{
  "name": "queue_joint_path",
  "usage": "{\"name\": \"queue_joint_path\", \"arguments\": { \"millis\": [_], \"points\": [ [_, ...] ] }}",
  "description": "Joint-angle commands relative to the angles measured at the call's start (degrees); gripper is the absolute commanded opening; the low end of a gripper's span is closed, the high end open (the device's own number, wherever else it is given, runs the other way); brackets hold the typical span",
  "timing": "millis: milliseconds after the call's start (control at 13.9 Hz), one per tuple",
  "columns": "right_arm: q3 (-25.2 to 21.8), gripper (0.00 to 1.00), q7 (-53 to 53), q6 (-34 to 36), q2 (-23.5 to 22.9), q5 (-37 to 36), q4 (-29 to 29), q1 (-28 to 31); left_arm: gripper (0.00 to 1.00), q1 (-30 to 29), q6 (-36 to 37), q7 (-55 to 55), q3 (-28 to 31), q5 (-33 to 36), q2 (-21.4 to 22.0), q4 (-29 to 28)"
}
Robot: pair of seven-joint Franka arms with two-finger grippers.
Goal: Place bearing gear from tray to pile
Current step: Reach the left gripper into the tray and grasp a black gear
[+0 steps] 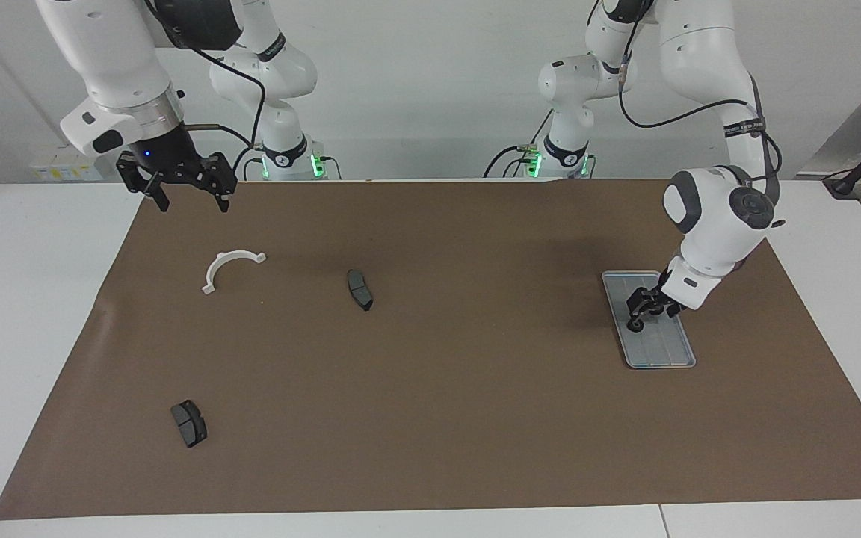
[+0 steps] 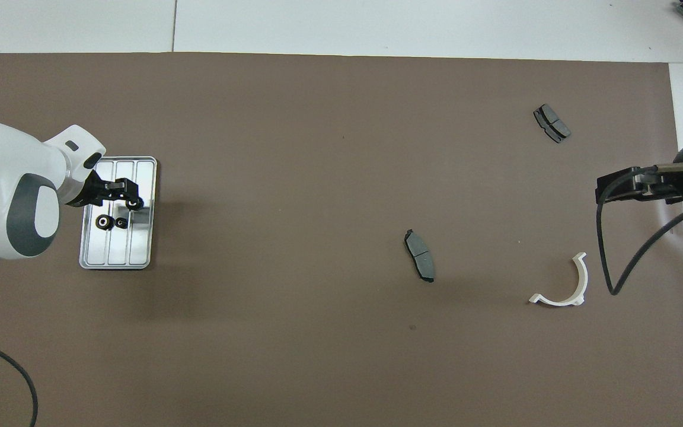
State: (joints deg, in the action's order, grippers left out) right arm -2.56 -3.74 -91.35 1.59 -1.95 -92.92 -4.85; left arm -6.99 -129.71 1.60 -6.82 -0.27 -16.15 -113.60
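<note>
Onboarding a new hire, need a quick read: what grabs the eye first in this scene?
First, the left gripper reaching down into the tray at the left arm's end of the table, right at the small dark bearing gear. Next, the white half-ring bracket on the brown mat toward the right arm's end, with two brake pads scattered apart. The right gripper waits, raised over the mat's edge by the bracket.

A brown paper mat [image 1: 445, 418] [image 2: 294, 344] covers most of the white table [image 1: 19, 314] [image 2: 436, 26], leaving bare white margins at both ends and along the edge farthest from the robots. A black cable [image 2: 3, 370] curves across the mat's corner nearest the robots at the left arm's end.
</note>
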Motion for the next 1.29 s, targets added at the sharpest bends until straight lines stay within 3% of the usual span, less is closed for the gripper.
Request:
{"name": "queue_joint_path", "arguments": {
  "millis": [0,144,575,1222],
  "points": [
    [0.36,1.00,-0.48,-0.41,1.32,0.10,-1.48,0.37,0.68,0.49,-1.42,0.78,0.32,-0.60,-0.55,-0.30],
    [0.36,1.00,-0.48,-0.41,1.32,0.10,-1.48,0.37,0.60,1.36,-1.42,1.04,0.41,-0.60,-0.46,-0.92],
    [0.36,1.00,-0.48,-0.41,1.40,0.10,-1.48,0.37,0.58,2.94,-3.53,3.06,0.41,-0.60,-0.98,-1.79],
    [0.36,1.00,-0.48,-0.41,1.40,0.10,-1.48,0.37,0.44,2.42,-4.06,2.36,0.41,-0.60,-0.99,-2.50]
  ]
}}
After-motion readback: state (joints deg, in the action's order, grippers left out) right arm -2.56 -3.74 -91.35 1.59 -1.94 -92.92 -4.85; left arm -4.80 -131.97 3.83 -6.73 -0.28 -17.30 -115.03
